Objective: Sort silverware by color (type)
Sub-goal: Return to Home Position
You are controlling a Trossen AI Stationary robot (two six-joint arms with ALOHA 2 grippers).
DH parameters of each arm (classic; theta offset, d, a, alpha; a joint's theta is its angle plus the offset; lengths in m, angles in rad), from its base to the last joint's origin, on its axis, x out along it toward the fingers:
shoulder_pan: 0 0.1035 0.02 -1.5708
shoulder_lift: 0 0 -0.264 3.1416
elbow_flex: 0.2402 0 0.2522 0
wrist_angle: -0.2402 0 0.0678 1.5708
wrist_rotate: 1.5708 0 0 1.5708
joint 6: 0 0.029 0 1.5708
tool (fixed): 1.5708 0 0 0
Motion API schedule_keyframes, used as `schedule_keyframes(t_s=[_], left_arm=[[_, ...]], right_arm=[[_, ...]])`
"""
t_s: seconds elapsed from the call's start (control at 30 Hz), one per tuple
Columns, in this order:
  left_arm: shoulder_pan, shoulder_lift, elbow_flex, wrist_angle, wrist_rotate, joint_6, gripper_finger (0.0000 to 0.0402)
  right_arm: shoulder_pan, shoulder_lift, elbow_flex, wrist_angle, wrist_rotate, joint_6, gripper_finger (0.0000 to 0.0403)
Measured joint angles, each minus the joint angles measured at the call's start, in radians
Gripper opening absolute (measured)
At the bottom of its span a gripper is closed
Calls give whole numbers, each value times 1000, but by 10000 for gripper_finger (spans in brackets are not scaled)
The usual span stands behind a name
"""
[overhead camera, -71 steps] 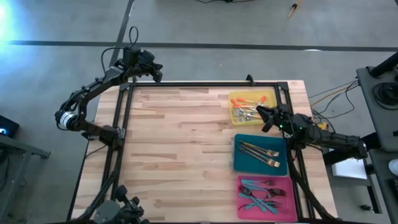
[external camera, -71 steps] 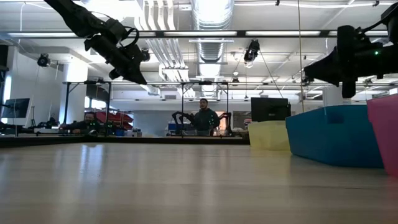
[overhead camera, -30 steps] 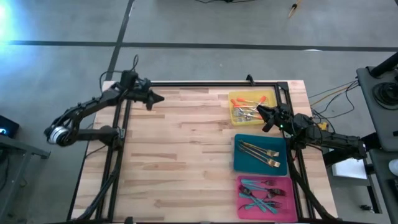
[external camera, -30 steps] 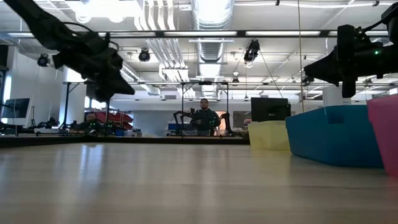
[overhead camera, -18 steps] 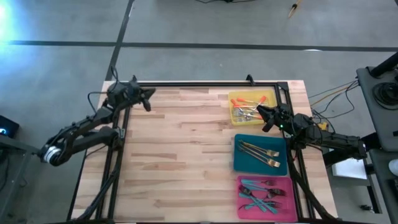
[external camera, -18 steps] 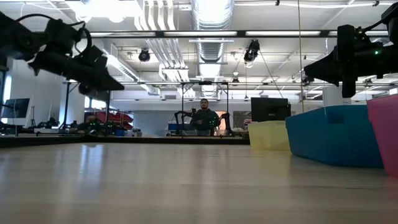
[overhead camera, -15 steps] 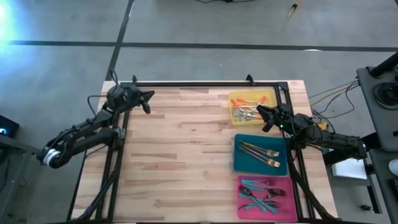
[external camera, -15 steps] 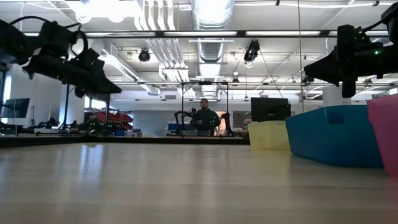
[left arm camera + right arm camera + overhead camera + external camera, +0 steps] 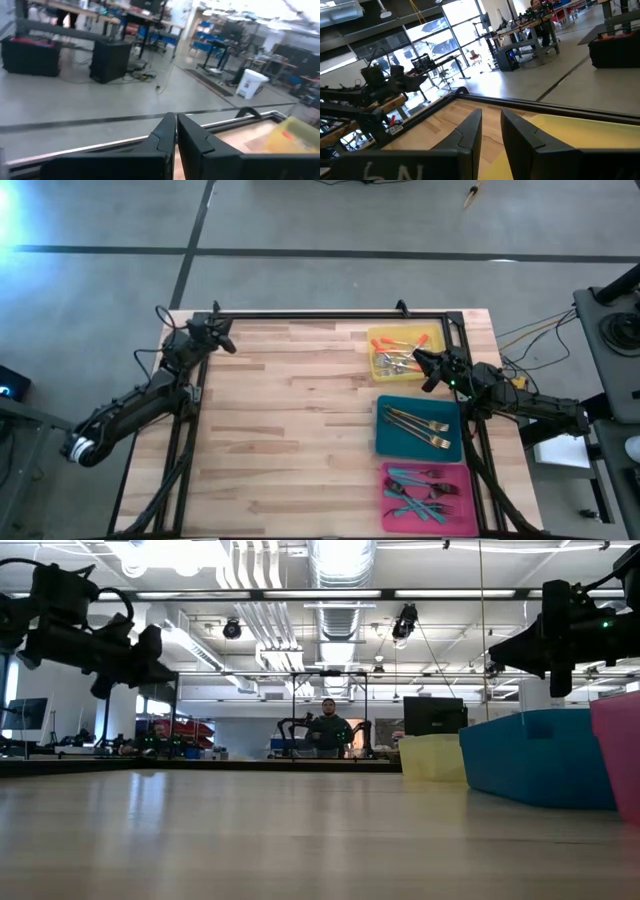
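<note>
The room is a big workshop with long lights on the ceiling, and a person (image 9: pixel 327 730) stands far away at the back. The wooden table (image 9: pixel 300 420) fills the middle, with a black frame (image 9: pixel 320 315) along its far edge and down its sides.

Three trays sit in a row on the right side of the table: the yellow tray (image 9: pixel 375 332) farthest back, the teal tray (image 9: pixel 385 442) in the middle and the pink tray (image 9: pixel 468 525) nearest.

The left gripper (image 9: pixel 228 343) hangs over the far left corner, just beside the black frame. Its fingers (image 9: pixel 167 135) are pressed almost together and hold nothing. The right gripper (image 9: pixel 422 370) hangs over the near edge of the yellow tray. Its fingers (image 9: pixel 470 131) are a little apart and hold nothing.

The orange forks (image 9: pixel 400 345) lie in the yellow tray, the gold forks (image 9: pixel 418 425) in the teal tray, and the blue forks (image 9: pixel 420 492) in the pink tray. No silverware shows on the bare wood, so the sorting looks done and the arms seem to be going to rest.

The right arm is already well above the tray's rim, so it can probably just pull back. The left arm has little room by the frame. The middle of the table is wide open.
</note>
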Motion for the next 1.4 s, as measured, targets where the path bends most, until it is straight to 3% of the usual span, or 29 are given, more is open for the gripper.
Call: schedule_keyframes(t_s=[0.23, 0.73, 0.9, 1.03, 1.2, 1.3, 1.4], left_arm=[[-46, -114, -63, 1, 38, 3, 0], [-77, -399, -65, -28, 48, -72, 0], [-76, -441, -59, -40, 55, -232, 0], [-76, -451, -59, -66, 187, -461, 0], [-76, -429, -59, -297, 255, -520, 0], [-76, -421, -59, -370, 249, -572, 0], [-76, -415, -59, -376, 174, -618, 0]], right_arm=[[0, 0, 0, 0, 0, 0, 63], [0, 0, 0, 0, 0, 0, 63], [0, 0, 0, 0, 0, 0, 63], [0, 0, 0, 0, 0, 0, 63], [0, 0, 0, 0, 0, 0, 63], [0, 0, 0, -1, 0, 0, 63], [0, 0, 0, -2, 0, 0, 63]])
